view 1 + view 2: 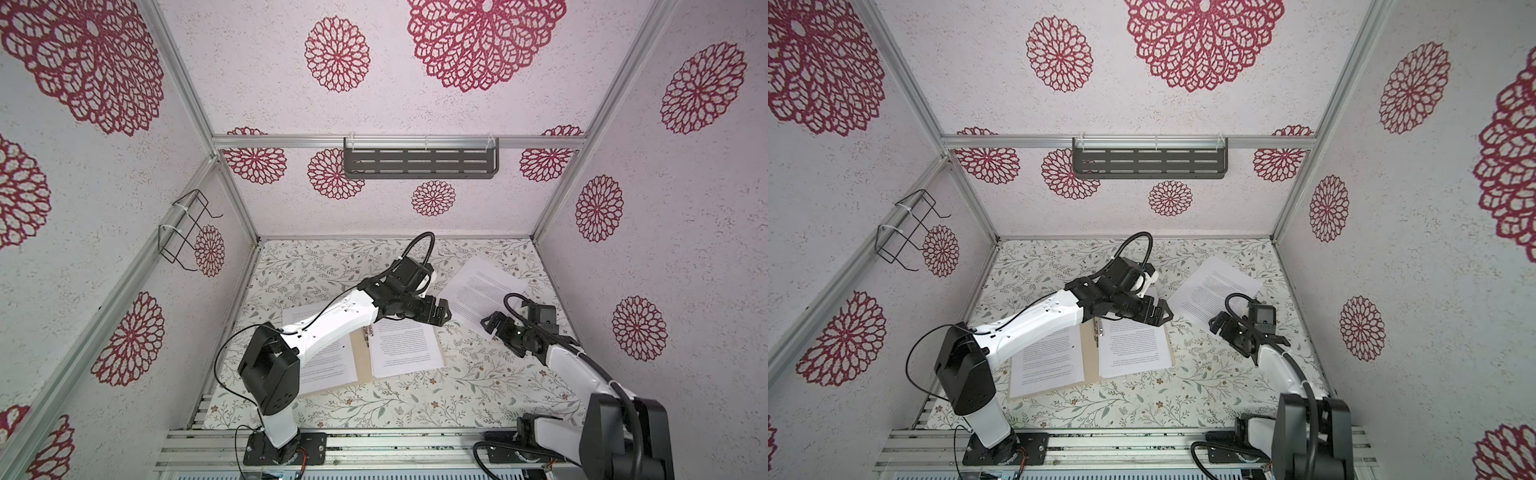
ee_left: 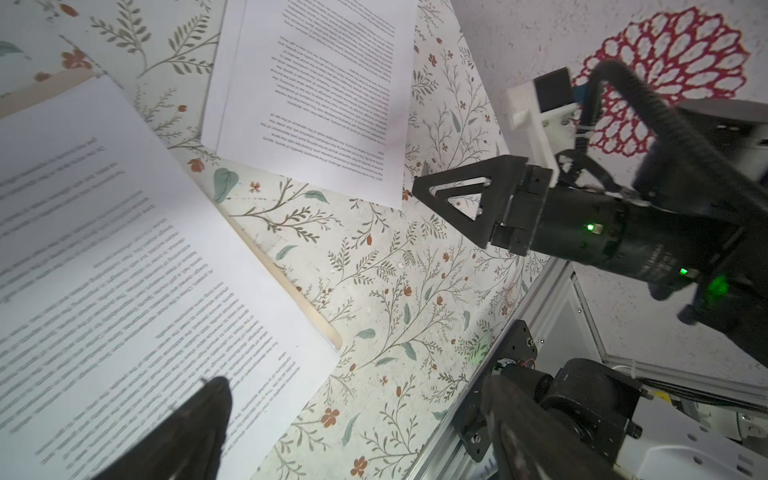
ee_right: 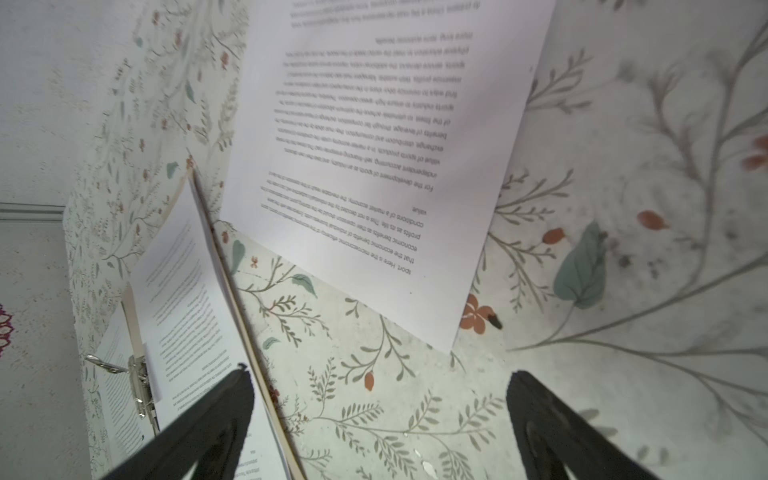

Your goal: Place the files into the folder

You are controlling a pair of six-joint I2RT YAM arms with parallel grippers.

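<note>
A cloth (image 1: 415,407) printed with green sprigs and small rust flowers covers the table. White textured walls (image 1: 482,41) bearing crimson flower medallions close it in on three sides, joined by an aluminium frame (image 1: 395,142). On the wall behind the folder (image 1: 360,359) hangs a dark slotted shelf (image 1: 419,164); a black wire rack (image 1: 187,232) sits on the wall to the folder's left.

The tan folder lies open and flat, its metal fastener (image 3: 139,382) on the spine. Printed sheets (image 1: 405,347) cover its right half, and another sheet (image 1: 328,368) its left half.

Loose sheets (image 1: 478,286) lie on the cloth beyond the folder's far right corner, apart from it. Their print, upside down in the right wrist view, includes "conditions of a market economy" and "value of sports products".

The left gripper (image 1: 441,313) hangs over the folder's far right corner, jaws spread wide and empty. The right gripper (image 3: 379,371) is right of the folder, just beside the loose sheets' near corner, jaws also wide with only cloth between them.
</note>
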